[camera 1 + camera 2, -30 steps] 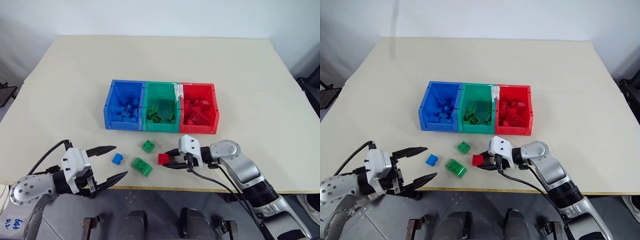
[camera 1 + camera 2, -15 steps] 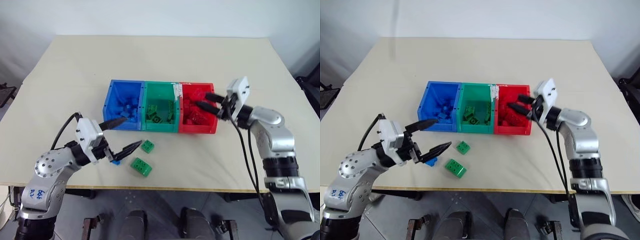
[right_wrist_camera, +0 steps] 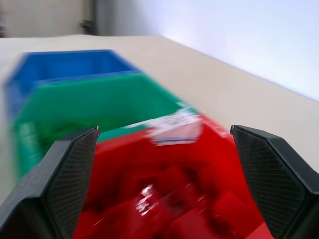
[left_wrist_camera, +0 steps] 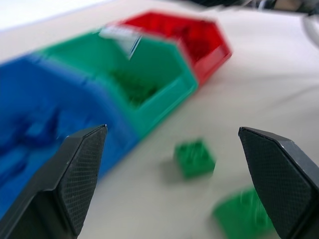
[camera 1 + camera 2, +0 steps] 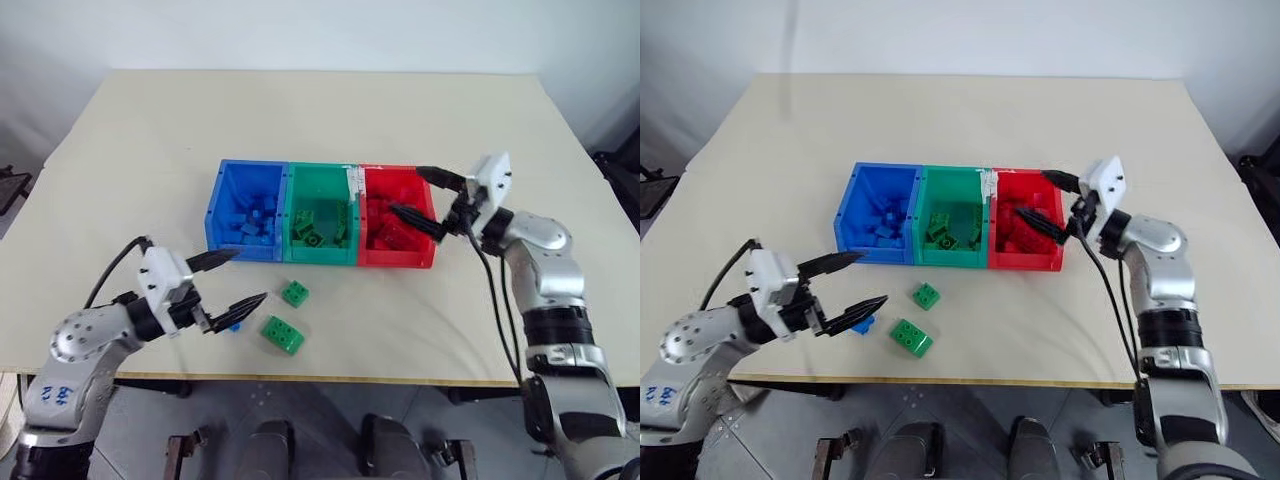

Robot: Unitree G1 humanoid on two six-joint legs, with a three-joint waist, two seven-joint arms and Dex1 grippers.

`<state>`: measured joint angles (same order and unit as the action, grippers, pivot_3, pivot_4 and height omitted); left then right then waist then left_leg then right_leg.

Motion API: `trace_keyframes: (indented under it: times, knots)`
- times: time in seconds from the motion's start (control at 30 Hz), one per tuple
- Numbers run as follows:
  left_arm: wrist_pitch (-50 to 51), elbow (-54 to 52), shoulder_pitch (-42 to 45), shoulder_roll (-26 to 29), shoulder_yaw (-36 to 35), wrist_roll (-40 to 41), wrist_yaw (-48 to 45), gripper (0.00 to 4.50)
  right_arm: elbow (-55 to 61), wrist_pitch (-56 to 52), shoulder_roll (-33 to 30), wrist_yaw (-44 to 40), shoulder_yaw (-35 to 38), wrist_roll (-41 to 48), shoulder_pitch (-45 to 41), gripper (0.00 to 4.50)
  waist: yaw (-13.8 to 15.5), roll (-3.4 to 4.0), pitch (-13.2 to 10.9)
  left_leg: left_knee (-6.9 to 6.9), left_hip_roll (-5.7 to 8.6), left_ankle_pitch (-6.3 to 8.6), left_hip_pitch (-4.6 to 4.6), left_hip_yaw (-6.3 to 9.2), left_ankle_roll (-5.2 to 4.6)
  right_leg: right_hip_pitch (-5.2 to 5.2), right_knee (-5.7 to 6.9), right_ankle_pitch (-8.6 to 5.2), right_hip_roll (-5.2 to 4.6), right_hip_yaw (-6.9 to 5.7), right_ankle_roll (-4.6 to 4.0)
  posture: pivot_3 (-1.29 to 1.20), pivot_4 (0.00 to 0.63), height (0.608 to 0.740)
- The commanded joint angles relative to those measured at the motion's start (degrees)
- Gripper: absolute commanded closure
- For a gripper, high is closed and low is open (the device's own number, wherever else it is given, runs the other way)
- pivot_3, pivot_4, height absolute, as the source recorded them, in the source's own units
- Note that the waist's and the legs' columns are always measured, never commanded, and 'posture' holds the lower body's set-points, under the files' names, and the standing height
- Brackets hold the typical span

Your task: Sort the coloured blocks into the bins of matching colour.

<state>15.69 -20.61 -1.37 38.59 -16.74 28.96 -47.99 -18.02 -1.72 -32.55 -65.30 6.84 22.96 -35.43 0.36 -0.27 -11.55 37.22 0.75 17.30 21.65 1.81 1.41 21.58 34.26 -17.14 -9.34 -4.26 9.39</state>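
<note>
A: Start nearest. Status of the left claw (image 5: 230,280)?

B: Jaws wide, nothing held. It hangs low over the table's (image 5: 120,160) near edge. A blue block (image 5: 234,325) lies just under its lower finger — probably the next pick, since the claw is set to straddle it.

A: Other loose blocks?

B: Two, both green. An oblong block (image 5: 283,334) sits just beyond the fingertips, toward the robot's right; a square block (image 5: 295,293) lies a little farther on, close to the bins. Both are apart from the claw.

A: The bins?

B: Blue bin (image 5: 248,210), green bin (image 5: 322,213), red bin (image 5: 396,215) — joined in a row ahead of the left claw, each already holding blocks of its own colour.

A: And the right claw (image 5: 427,193)?

B: Jaws wide, empty, poised over the red bin's outer end with its fingertips above the red blocks inside. That placement suits a drop into the matching bin. No red block lies loose on the table.
</note>
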Motion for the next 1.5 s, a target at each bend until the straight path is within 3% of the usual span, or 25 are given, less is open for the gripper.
trace_keyframes:
  times: [0.03,0.17,0.3,0.6,0.83,1.27,1.37,1.5]
  knots:
    - [-4.6,3.23,-3.01,1.71,-5.55,-0.06,-3.31,0.0,6.09,1.63,-4.71,-8.54,1.0,2.69,6.86,0.04,-0.09,0.0,0.0,0.01,0.0,0.02,0.0,-0.02,-0.02,-0.01,-0.03,0.0,0.0,0.0,0.01,0.0,0.15,0.74]
    - [-8.08,8.93,-5.69,3.3,-9.26,-0.65,-6.28,0.0,8.78,2.82,-8.8,-15.47,0.66,3.45,14.22,0.04,-0.25,0.0,0.0,0.01,-0.02,0.07,-0.02,-0.11,-0.06,-0.02,-0.07,0.01,0.0,0.01,0.02,0.0,0.15,0.74]
    - [-9.37,10.94,-5.44,4.57,-8.38,-1.46,-7.9,0.0,9.53,2.25,-8.9,-15.67,1.0,3.71,16.09,0.04,-0.58,0.01,0.0,0.02,-0.12,0.09,-0.14,-0.29,-0.04,-0.02,-0.03,0.02,0.01,0.04,0.02,0.0,0.15,0.74]
    - [-4.88,1.39,4.2,10.52,8.02,-2.8,-16.39,0.0,15.91,-1.05,-8.47,-15.49,-0.92,5.01,18.45,0.04,0.33,0.01,0.0,0.1,-0.13,0.18,-0.18,-0.32,-0.03,-0.03,0.04,0.04,0.01,0.11,-0.01,0.0,0.15,0.74]
    - [-4.62,2.98,15.3,11.32,23.34,-11.06,-21.48,0.0,20.32,-2.15,-7.29,-13.5,-2.66,4.62,20.74,0.04,0.39,0.01,0.0,0.09,-0.14,0.19,-0.19,-0.4,-0.04,-0.02,0.03,0.04,0.05,0.14,-0.01,0.0,0.15,0.74]
    - [-9.32,14.44,23.07,7.29,33.29,-21.25,-23.23,0.0,24.04,-2.9,-7.55,-10.28,-1.77,5.0,23.91,0.04,0.91,0.0,0.0,0.15,-0.17,0.23,-0.18,-0.47,-0.11,-0.01,0.0,0.04,0.09,0.19,0.0,0.0,0.15,0.74]
    - [-8.79,15.52,23.47,6.51,34.05,-21.84,-23.5,0.57,24.41,-2.68,-7.6,-10.02,-1.83,4.9,24.48,0.0,0.95,0.0,0.0,0.19,-0.17,0.24,-0.18,-0.48,-0.11,-0.01,0.02,0.05,0.09,0.2,0.01,0.0,0.15,0.74]
    - [-9.95,16.28,23.28,6.05,33.75,-22.21,-23.15,1.73,24.68,-2.36,-7.66,-9.76,-1.79,4.82,25.0,0.0,1.01,0.0,0.0,0.22,-0.16,0.24,-0.18,-0.48,-0.12,-0.02,0.05,0.05,0.09,0.22,0.02,0.0,0.15,0.74]
